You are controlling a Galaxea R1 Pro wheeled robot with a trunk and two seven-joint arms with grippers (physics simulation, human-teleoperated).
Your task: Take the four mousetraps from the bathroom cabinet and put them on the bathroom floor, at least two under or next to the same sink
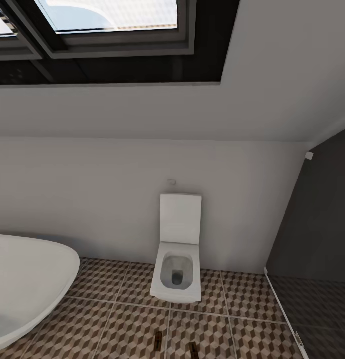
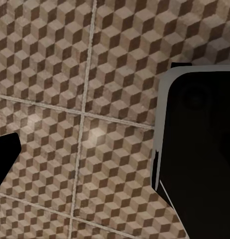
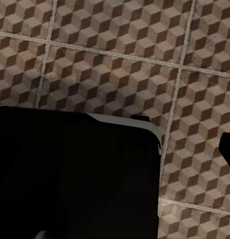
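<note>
Two small tan-and-dark flat pieces, apparently mousetraps (image 1: 157, 342) (image 1: 194, 349), lie on the bathroom floor (image 1: 117, 324) at the head view's lower edge, in front of the toilet. They are small and partly cut off. The cabinet and the sink are out of view. In the left wrist view, one dark left gripper finger (image 2: 4, 160) hangs over the cube-patterned tiles (image 2: 95, 134). One dark right gripper finger (image 3: 229, 149) shows over the same tiles (image 3: 120, 64) in the right wrist view. Nothing shows in either gripper.
A square white toilet (image 1: 177, 259) stands against the pale grey wall. The white tub (image 1: 28, 284) fills the lower left. A dark wall panel (image 1: 317, 224) closes the right side. Skylights (image 1: 112, 20) sit in the sloped ceiling. The robot's black base (image 2: 199, 149) (image 3: 75, 174) shows beside each finger.
</note>
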